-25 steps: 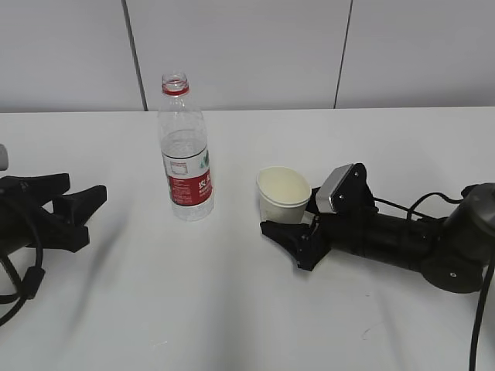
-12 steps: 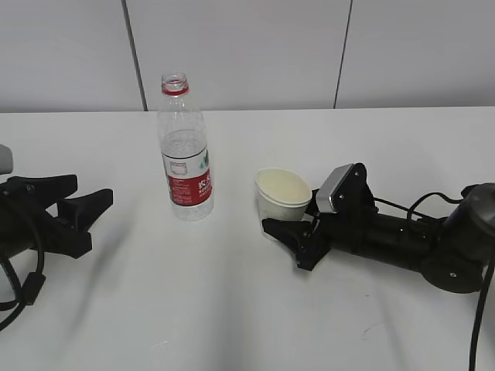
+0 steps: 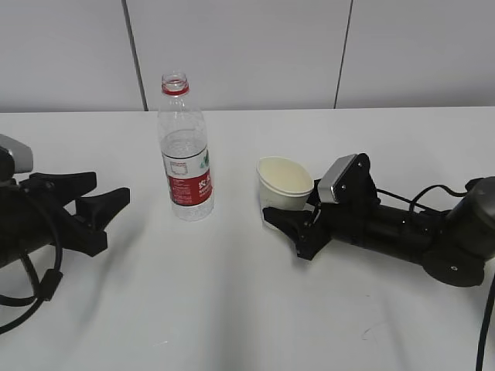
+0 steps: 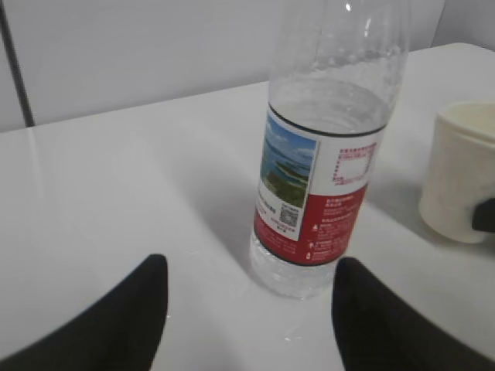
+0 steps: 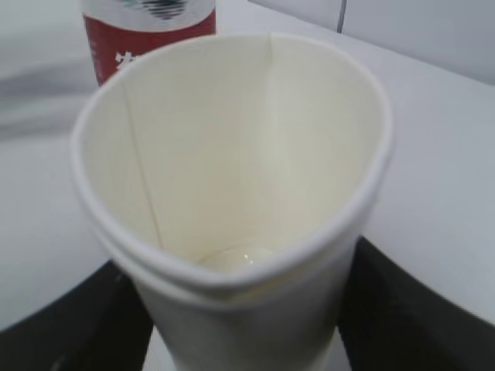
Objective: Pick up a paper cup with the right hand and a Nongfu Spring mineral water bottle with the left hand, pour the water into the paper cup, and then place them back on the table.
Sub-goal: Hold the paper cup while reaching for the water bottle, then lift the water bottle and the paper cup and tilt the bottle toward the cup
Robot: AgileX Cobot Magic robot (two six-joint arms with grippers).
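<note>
The Nongfu Spring bottle [image 3: 186, 166] stands upright and uncapped on the white table [image 3: 232, 309], with water up to just above its red label. It is right of centre in the left wrist view [image 4: 325, 178]. My left gripper [image 3: 108, 189] is open, its fingers [image 4: 143, 297] spread a short way in front of the bottle's base, not touching it. My right gripper [image 3: 288, 212] is shut on the lower wall of the paper cup [image 3: 285, 184], which leans slightly right. In the right wrist view the cup [image 5: 232, 154] has a squeezed rim and black fingers [image 5: 402, 309] on both sides.
A grey panelled wall [image 3: 247, 46] runs along the table's far edge. The bottle's red label [image 5: 147, 31] shows just behind the cup in the right wrist view. The cup [image 4: 460, 178] stands right of the bottle in the left wrist view.
My left gripper has slid right, toward the bottle. My right gripper has closed in on the cup, and the cup has tipped slightly and risen a little.
</note>
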